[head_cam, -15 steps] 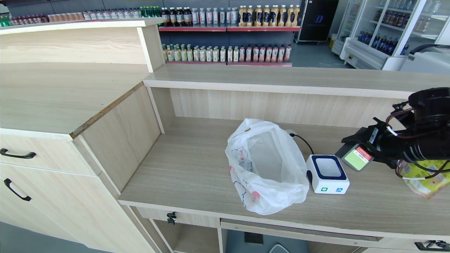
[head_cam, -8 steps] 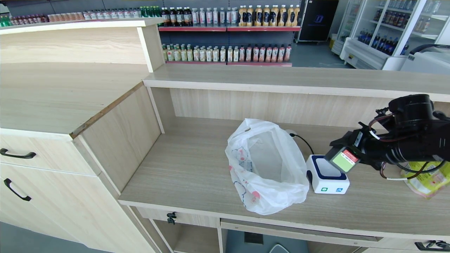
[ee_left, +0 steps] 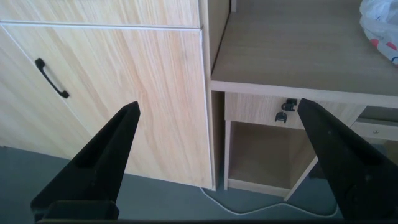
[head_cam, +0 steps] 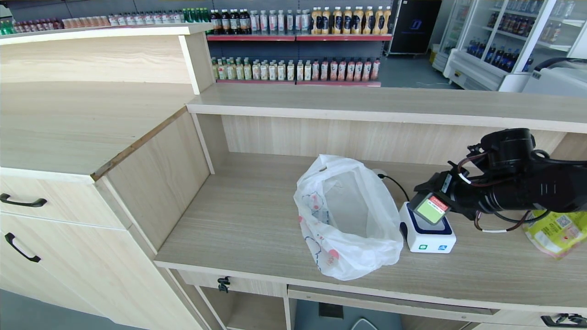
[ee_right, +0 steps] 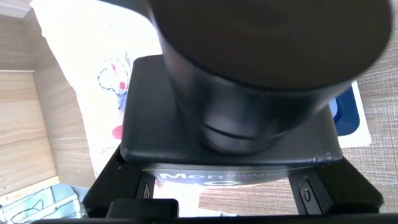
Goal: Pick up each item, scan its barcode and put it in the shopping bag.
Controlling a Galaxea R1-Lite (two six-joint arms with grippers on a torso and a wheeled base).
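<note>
My right gripper (head_cam: pixel 438 198) is shut on a small dark box (head_cam: pixel 431 209) with a green face and a red label. It holds the box tilted just above the white scanner (head_cam: pixel 429 239) with its blue-rimmed window. The open white shopping bag (head_cam: pixel 348 220) stands to the scanner's left, touching it. In the right wrist view the dark box (ee_right: pixel 236 143) is close up, with the scanner's edge (ee_right: pixel 349 118) and the bag (ee_right: pixel 87 56) behind it. My left gripper (ee_left: pixel 217 109) hangs open low beside the counter, holding nothing.
A yellow-green snack packet (head_cam: pixel 557 231) lies on the counter (head_cam: pixel 247 220) at the far right, partly behind my right arm. A raised shelf and back panel wall the counter behind. Cabinet doors (ee_left: pixel 124 93) and an open compartment sit below the counter.
My right arm has carried the box leftward and slightly down, from right of the scanner to directly over its window. The bag, scanner and packet have stayed put.
</note>
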